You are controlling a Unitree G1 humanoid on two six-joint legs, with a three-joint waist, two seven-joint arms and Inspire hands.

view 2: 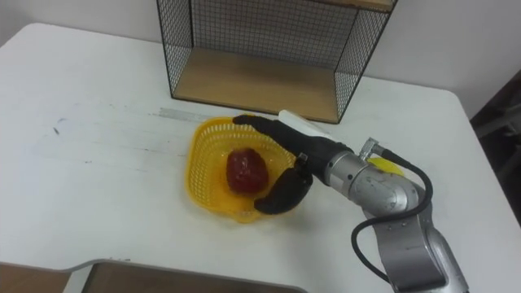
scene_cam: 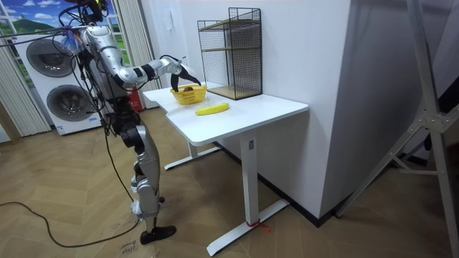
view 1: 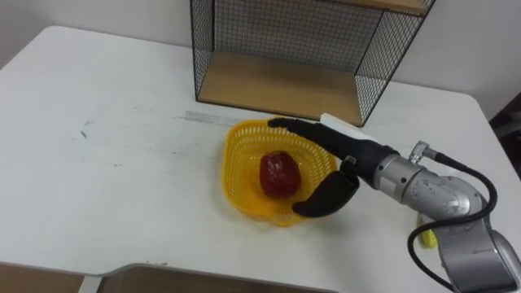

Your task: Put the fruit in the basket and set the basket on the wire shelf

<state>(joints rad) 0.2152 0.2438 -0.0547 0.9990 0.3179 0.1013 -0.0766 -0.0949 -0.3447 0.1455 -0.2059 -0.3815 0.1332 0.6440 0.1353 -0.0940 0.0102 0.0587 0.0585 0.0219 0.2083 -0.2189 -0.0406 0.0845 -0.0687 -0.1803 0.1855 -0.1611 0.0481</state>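
Watching through the head cameras, I count one red fruit (view 1: 278,172) in one basket (view 1: 236,145), lying between the fingers (view 1: 297,128) and thumb of the right hand (view 1: 346,159). That hand is spread wide over the basket's right side, with the fingers straight along the far rim and the thumb curved over the near rim. One banana (scene_cam: 212,109) lies on the table (view 1: 122,138), back past the wrist and outside the basket. One wire shelf (view 1: 277,85) stands just beyond the fingertips.

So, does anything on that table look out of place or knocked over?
Nothing is spilled or tipped. The one odd thing: the banana lies on the table, outside the yellow basket, which holds only a red fruit.
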